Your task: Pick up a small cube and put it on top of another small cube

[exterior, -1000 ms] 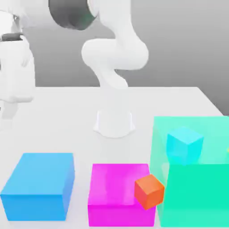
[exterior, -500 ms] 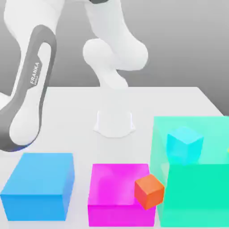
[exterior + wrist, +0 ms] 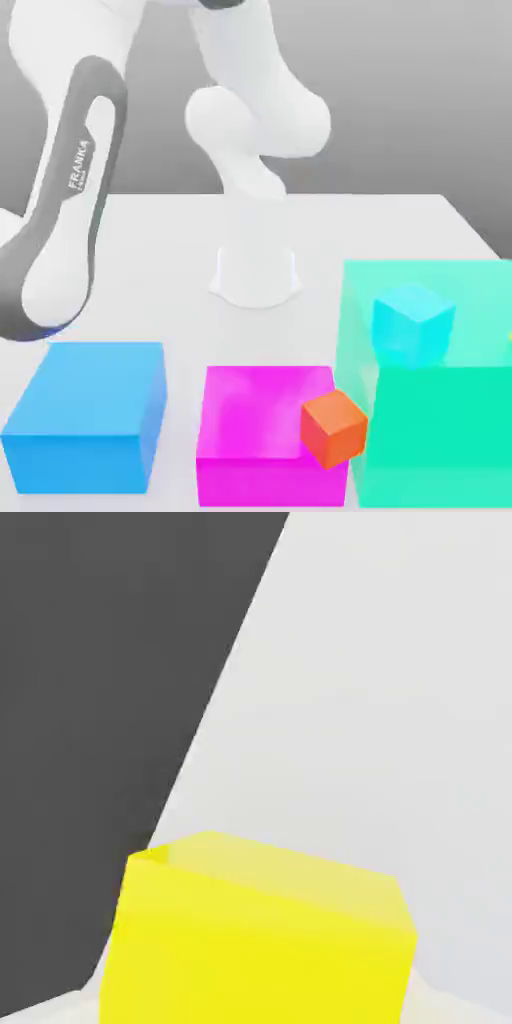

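Pinching small plain bright-yellow cube (image 3: 260, 942) in claw (image 3: 258, 1004); grasp step apparently in hand. Next: lift clear, carry to small orange cube (image 3: 333, 429), exterior view's five o'clock, or translucent-looking cyan one (image 3: 412, 326), four o'clock.

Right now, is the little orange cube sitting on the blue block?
No, the orange cube shows by the magenta block.

Looks like a small cube (image 3: 260, 942), plain bright yellow, with flat sides, straight edges and a paler patch on one face. Pinched between the white fingers (image 3: 445, 1009), turned a little crooked to the hand.
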